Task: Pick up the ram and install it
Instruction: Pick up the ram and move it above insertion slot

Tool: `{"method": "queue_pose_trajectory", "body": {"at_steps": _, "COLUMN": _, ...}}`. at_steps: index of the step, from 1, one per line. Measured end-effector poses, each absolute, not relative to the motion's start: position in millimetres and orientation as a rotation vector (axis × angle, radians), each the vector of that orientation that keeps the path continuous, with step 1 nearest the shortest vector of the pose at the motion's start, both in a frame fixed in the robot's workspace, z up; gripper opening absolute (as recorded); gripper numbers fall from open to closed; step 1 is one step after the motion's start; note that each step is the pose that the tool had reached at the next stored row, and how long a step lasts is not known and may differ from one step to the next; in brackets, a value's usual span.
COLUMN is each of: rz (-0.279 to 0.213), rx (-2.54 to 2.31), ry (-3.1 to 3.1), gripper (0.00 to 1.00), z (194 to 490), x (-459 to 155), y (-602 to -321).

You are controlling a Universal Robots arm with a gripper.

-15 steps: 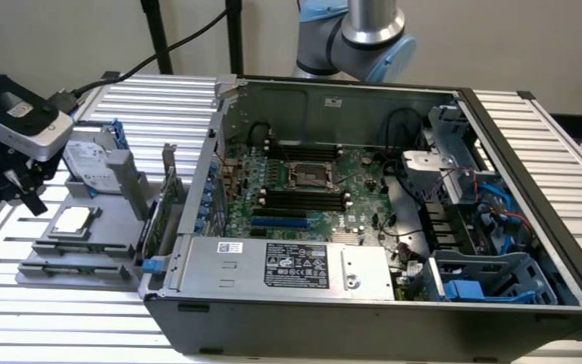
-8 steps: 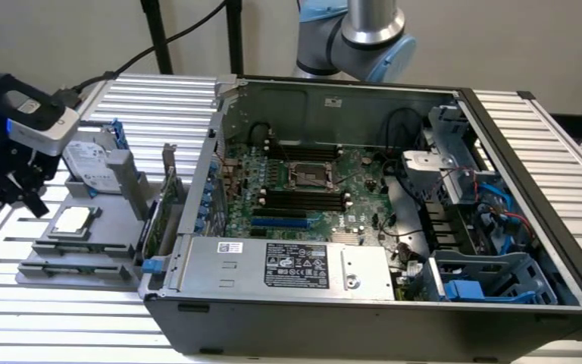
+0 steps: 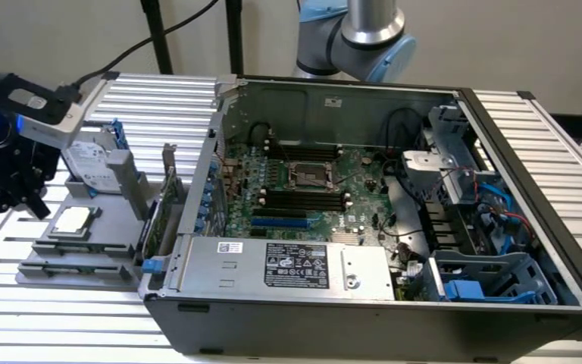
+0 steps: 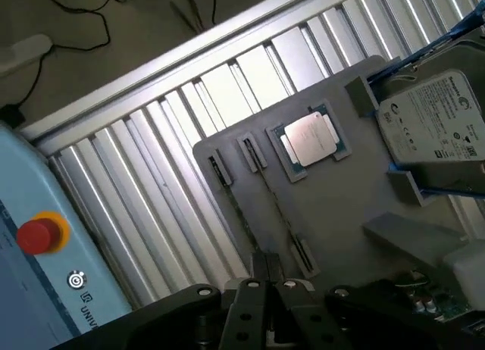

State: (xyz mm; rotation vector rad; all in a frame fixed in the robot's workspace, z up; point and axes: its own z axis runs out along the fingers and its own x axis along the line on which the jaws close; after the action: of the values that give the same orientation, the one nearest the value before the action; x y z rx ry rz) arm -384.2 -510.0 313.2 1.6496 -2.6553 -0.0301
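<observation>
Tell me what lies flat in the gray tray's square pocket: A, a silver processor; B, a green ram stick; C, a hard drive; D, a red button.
A: a square silver processor fills the pocket of the tray, with the hard drive in its own holder alongside.

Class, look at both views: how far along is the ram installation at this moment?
Done: nothing that shows; the motherboard's long black slots look empty. In hand: the gripper hangs over the grey tray, above its narrow holders beside the processor chip. Left: picking up the ram and seating it in a slot.
</observation>
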Motion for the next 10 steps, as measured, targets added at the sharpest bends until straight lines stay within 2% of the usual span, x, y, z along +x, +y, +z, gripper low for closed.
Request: {"method": "queue_pose_trajectory", "body": {"at_steps": 10, "rz": -0.017, "rx": 1.884, "ry": -2.493, "gripper": 0.11, "z": 309.4, "x": -384.2, "y": -510.0}}
